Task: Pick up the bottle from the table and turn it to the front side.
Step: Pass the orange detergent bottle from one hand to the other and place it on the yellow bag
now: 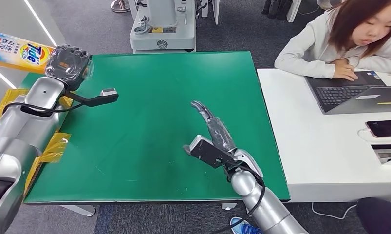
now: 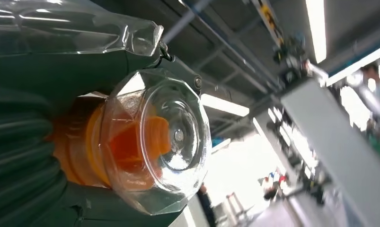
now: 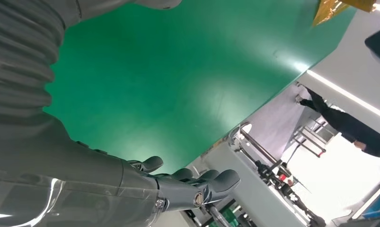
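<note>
Head view: the left hand (image 1: 67,66) is clamped around the bottle (image 1: 19,57), lifted off the green table (image 1: 149,161) at its far left corner, the printed label facing the camera, presumably so the front shows. The right hand (image 1: 214,131) hovers over the table, fingers straight and apart, holding nothing.

Left wrist view: the bottle's clear cap (image 2: 164,139) points outward from the grip.

Right wrist view: loosely spread fingers (image 3: 197,182) above the table.
</note>
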